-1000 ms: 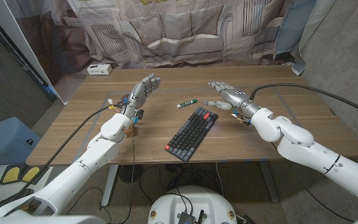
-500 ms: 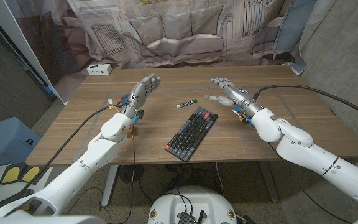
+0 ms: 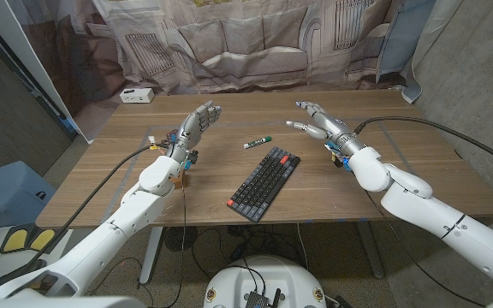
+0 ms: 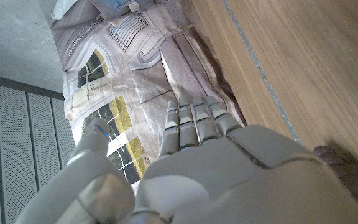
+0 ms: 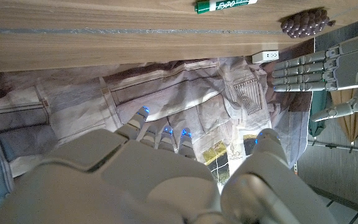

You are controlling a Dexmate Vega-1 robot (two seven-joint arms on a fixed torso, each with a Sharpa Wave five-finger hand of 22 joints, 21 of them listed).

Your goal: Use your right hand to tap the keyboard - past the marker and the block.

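Note:
The dark keyboard [image 3: 264, 182] with red keys at its far corner lies slantwise in the middle of the table. A green-capped marker [image 3: 258, 142] [image 5: 225, 5] lies just beyond its far end. A small tan block [image 3: 181, 179] sits by my left wrist. My right hand [image 3: 318, 121] hovers with fingers spread and nothing in it, to the right of the marker and beyond the keyboard's far end. My left hand [image 3: 197, 125] [image 5: 321, 67] stands upright to the left of the marker, fingers close together, holding nothing.
A white box [image 3: 135, 95] [image 5: 265, 56] stands at the table's far left corner. A bunch of dark purple grapes lies near my left hand. A printed cloth backdrop [image 3: 246, 43] hangs behind the table. Bare wood [image 3: 418, 171] stretches right of the keyboard.
My right hand has moved away from the keyboard's far end, toward the back of the table and higher. The left hand, keyboard and marker have stayed put.

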